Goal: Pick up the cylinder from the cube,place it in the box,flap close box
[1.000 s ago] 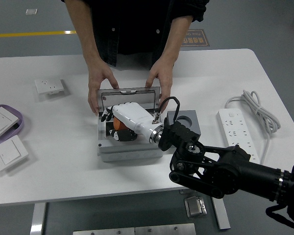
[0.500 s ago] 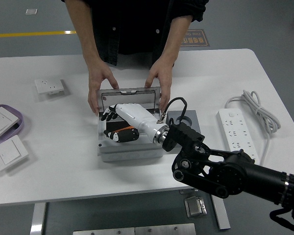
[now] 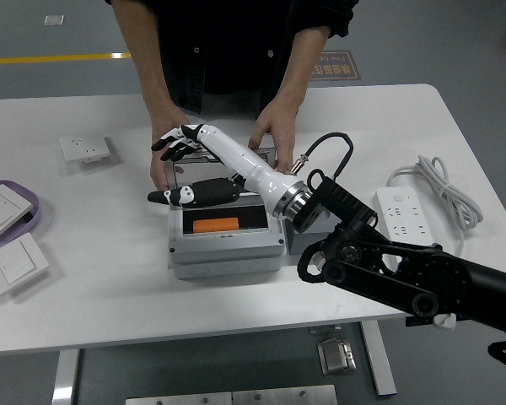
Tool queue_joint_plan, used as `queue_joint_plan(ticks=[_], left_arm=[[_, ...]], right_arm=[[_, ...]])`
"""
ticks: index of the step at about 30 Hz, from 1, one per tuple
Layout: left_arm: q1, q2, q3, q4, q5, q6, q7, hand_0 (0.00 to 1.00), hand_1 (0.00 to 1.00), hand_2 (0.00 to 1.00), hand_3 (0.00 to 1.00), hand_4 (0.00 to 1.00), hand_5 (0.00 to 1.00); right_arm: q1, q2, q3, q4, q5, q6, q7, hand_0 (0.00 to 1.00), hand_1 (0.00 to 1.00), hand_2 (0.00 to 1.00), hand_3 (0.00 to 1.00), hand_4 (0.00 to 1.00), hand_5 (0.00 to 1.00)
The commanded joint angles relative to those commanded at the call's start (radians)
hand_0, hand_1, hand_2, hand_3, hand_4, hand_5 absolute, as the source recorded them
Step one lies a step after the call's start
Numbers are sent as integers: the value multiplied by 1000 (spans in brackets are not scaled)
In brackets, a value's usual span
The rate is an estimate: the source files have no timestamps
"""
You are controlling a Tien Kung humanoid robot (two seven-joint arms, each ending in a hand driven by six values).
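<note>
The orange cylinder (image 3: pixel 215 225) lies inside the grey box (image 3: pixel 226 251). The box's lid (image 3: pixel 228 161) stands open at the back. My right hand (image 3: pixel 175 169), white with black fingertips, is lifted above the box's back left corner, fingers spread and empty, thumb (image 3: pixel 185 195) stretched to the left over the box. A person at the far side holds the box with both hands, one hand (image 3: pixel 165 143) at the left and one hand (image 3: pixel 276 139) at the right of the lid. The grey cube (image 3: pixel 325 211) is mostly hidden behind my right arm.
A white power strip (image 3: pixel 409 228) with its cable lies at the right. A white socket (image 3: pixel 86 149) sits at the left, and wall switches (image 3: pixel 13 264) lie at the far left, one on a purple tray (image 3: pixel 29 221).
My right hand has let go of the orange cylinder, which now lies in the box, and has risen up and back out of the box, fingers spread.
</note>
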Motion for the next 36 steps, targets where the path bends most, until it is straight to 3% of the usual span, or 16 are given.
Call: queue_joint_plan(ticks=[8, 14, 17, 21, 28, 33, 36], left_arm=[[-4, 5, 10, -2, -6, 0, 0, 629, 618, 558, 633, 693, 299], [-5, 3, 13, -3, -10, 0, 0, 629, 618, 558, 633, 691, 299], [-6, 1, 13, -4, -11, 0, 0, 629, 618, 558, 633, 691, 299], [-7, -1, 8, -4, -8, 1, -2, 627, 618, 558, 632, 690, 300], [-2, -3, 3, -1, -6, 3, -3, 628, 618, 558, 632, 689, 299], [-2, -3, -3, -3, -2, 4, -4, 627, 618, 558, 632, 689, 299], [-3, -5, -7, -6, 1, 4, -4, 627, 618, 558, 632, 689, 299]], right_arm=[[92, 10, -38, -171, 84, -3, 39, 691, 591, 611, 676, 884, 369], [102, 6, -83, -299, 143, 2, 60, 682, 580, 603, 668, 865, 361], [93, -3, -101, -323, 148, 3, 60, 682, 580, 603, 668, 865, 361], [70, -38, -115, -283, 113, 7, 41, 678, 575, 603, 659, 849, 350], [31, -119, -93, -125, -34, 0, -17, 672, 569, 600, 659, 838, 351], [8, -138, -90, -29, -99, 0, -33, 628, 569, 598, 658, 834, 352], [-12, -142, -112, -11, -89, 3, -32, 628, 569, 598, 658, 834, 352]])
